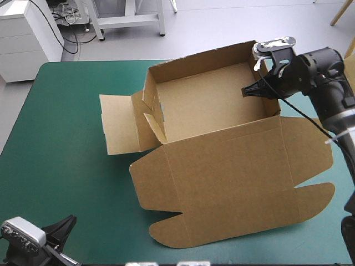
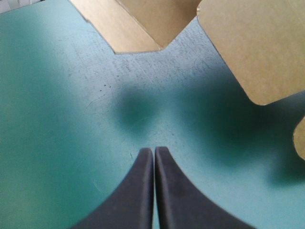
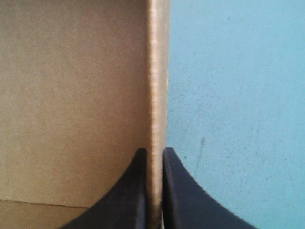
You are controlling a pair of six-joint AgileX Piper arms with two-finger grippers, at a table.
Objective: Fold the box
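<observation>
With the right gripper pinching the right wall of the box, mid table, and the left gripper closed empty near left, could tear that wall by tugging hard.

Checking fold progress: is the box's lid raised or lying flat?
Flat: the lid is spread out above the teal-green cover, while the far wall of the box stands raised.

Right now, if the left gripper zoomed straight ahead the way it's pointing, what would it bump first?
Likely the box, at the notch in its flat lid edge. Only bare teal-green cover lies before it, though the left gripper seems tilted down and might scrape that first.
</observation>
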